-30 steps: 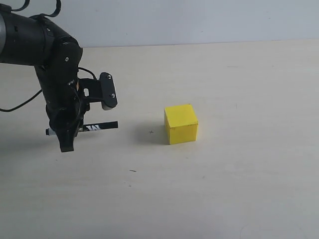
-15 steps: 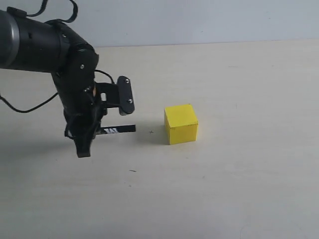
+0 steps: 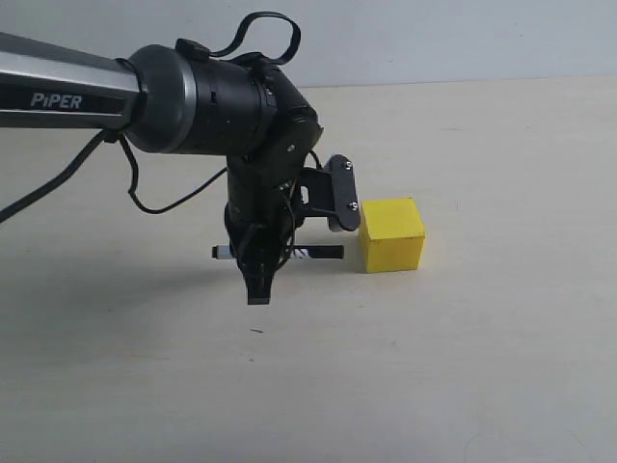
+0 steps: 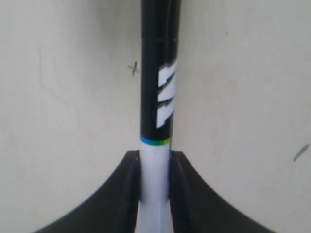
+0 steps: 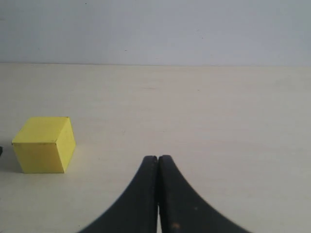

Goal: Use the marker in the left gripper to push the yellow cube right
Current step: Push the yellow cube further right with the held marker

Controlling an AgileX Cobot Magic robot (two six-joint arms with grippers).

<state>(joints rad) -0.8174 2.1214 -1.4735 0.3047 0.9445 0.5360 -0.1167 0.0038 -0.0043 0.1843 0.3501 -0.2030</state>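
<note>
the left gripper (image 3: 258, 282) is hanging down over the table (image 3: 482, 367) and is pinching the marker (image 3: 320, 253) between its two fingers (image 4: 130, 189); the arm (image 3: 58, 92) is reaching in from 9 o'clock; in the left wrist view the fingers are squeezing the white part of the marker, and the black part with the white mark is sticking out past them; the marker is lying flat and low, pointing from 9 o'clock to 3 o'clock in the exterior view; i cannot tell if it is touching the table; the cube (image 3: 391, 234) is sitting on the table at 3 o'clock from the left gripper, just beside the marker's black end, with a thin gap showing; the right gripper (image 5: 158, 162) is pressing its fingers together with nothing between them; the cube is sitting well apart from it
</note>
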